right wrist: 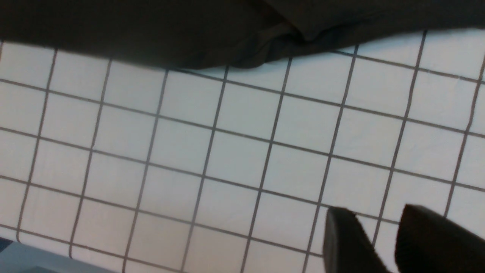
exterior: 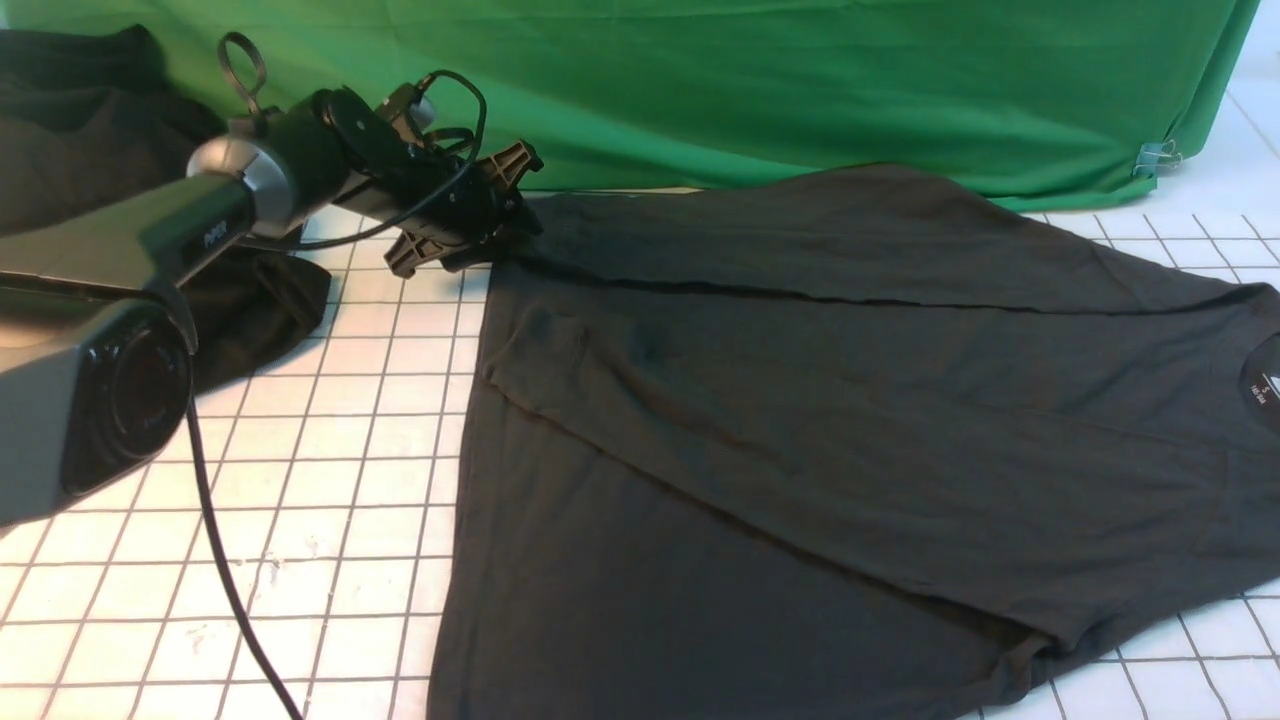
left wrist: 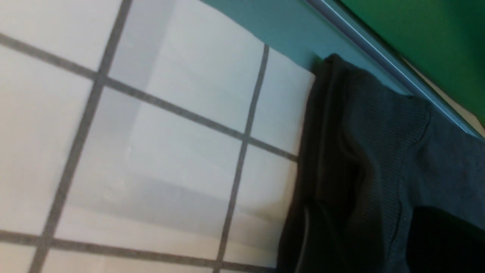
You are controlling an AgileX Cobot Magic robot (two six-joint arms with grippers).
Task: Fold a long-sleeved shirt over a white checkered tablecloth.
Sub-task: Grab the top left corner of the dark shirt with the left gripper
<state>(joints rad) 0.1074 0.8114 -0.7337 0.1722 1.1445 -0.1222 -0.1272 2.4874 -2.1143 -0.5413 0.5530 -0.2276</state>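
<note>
The charcoal-black long-sleeved shirt (exterior: pixel 820 420) lies flat on the white checkered tablecloth (exterior: pixel 330 470), collar (exterior: pixel 1262 375) at the right edge. One sleeve is folded across its far side, and the chest print does not show. My left gripper (exterior: pixel 510 235) is low at the shirt's far left corner. In the left wrist view its dark fingers (left wrist: pixel 443 239) stand apart with the ribbed cuff (left wrist: pixel 382 151) between them. My right gripper (right wrist: pixel 373 220) is out of the front view. It hovers open over bare tablecloth (right wrist: pixel 235 151), a little away from the shirt's edge (right wrist: pixel 227 34).
A deeper-black lumpy cloth (exterior: pixel 70 130) lies at the far left, behind and under the left arm. A green fabric sheet (exterior: pixel 800 80) hangs along the back, pinned by a clip (exterior: pixel 1155 158). The table's edge (left wrist: pixel 288 34) runs just beyond the cuff.
</note>
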